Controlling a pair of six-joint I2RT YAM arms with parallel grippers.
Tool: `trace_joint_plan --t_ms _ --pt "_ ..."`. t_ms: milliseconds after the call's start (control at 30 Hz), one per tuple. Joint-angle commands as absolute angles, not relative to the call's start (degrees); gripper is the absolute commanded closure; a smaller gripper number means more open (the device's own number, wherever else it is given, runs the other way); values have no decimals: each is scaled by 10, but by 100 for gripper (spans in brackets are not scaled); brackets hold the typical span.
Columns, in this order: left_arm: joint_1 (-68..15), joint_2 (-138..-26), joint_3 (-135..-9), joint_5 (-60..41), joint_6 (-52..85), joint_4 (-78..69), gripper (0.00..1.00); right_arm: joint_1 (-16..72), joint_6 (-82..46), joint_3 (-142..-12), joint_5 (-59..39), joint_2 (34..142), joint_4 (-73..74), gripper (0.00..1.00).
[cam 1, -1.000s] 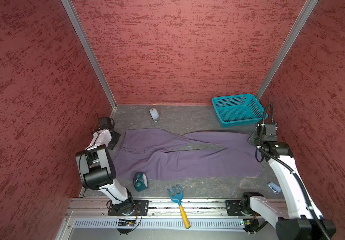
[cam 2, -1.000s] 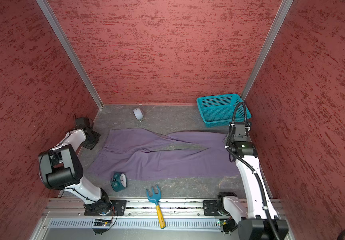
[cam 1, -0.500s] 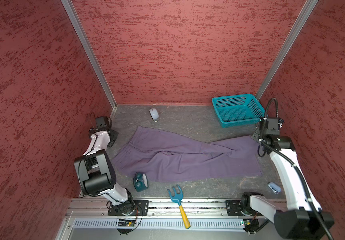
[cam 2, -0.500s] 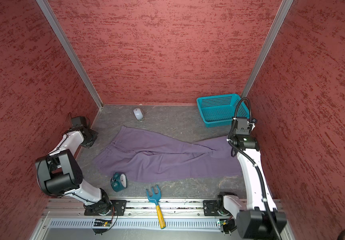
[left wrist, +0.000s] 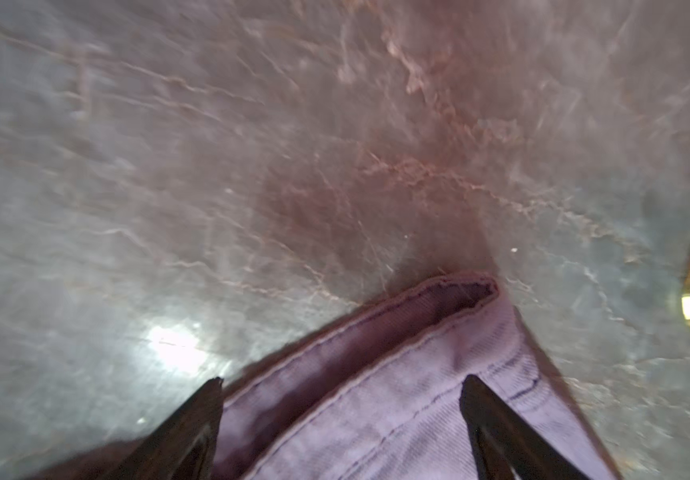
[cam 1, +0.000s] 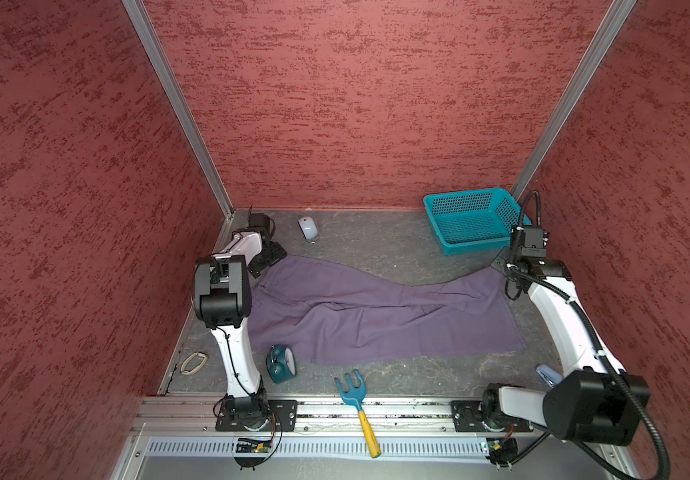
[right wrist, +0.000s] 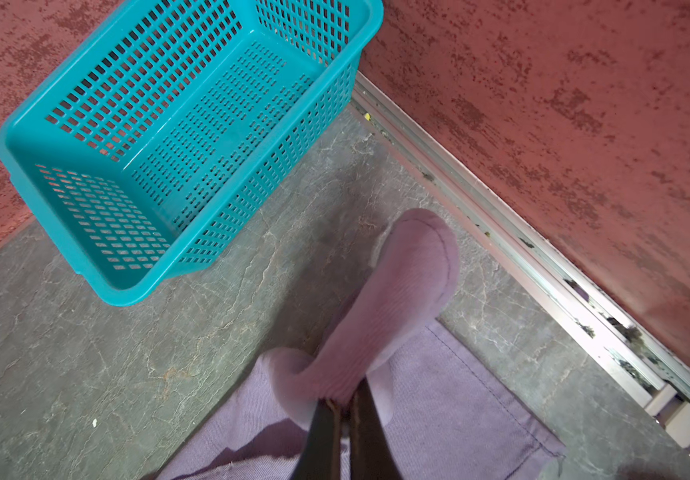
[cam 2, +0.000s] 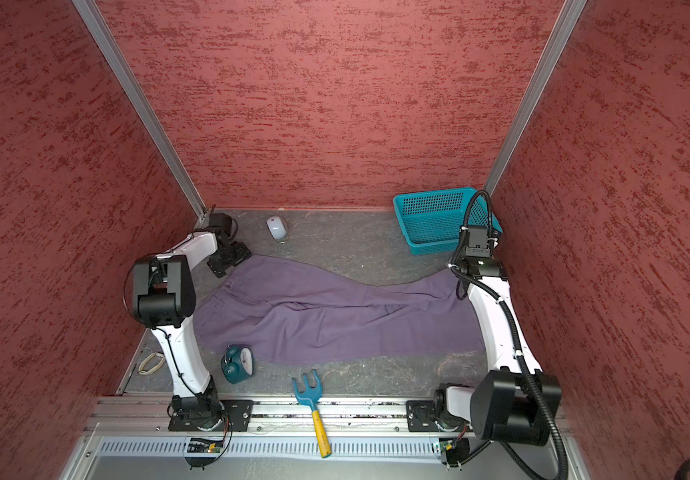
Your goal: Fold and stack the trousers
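One pair of trousers (cam 1: 376,316), purple-grey, lies spread flat, stretching leftward from just in front of the basket (cam 1: 476,245), hems at the basket end. The right gripper (right wrist: 345,405), jaws closed, pinches a raised fold of hem near the basket. The left gripper (left wrist: 343,380), jaws wide apart and holding nothing, straddles the waistband corner at the end far from the basket.

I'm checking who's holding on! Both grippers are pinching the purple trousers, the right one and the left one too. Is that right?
Not quite. The right gripper is pinching the purple trousers, but the left gripper is not: the left wrist view shows its jaws standing wide open, the cloth's edge lying unpinched between them.
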State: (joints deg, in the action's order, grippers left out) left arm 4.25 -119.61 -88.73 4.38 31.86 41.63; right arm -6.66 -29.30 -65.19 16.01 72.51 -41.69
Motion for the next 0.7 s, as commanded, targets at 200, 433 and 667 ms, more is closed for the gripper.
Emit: trace_joint_plan --t_ms 200,433,667 --pt "25 -1253 -946 53 303 479 62 -88 -281 -641 143 708 -391 100" --pt "61 -1235 -911 32 310 469 100 -96 -275 -655 145 696 -407 100" --pt "144 -1127 -813 38 339 428 100 -102 -274 -668 137 676 -420 100"
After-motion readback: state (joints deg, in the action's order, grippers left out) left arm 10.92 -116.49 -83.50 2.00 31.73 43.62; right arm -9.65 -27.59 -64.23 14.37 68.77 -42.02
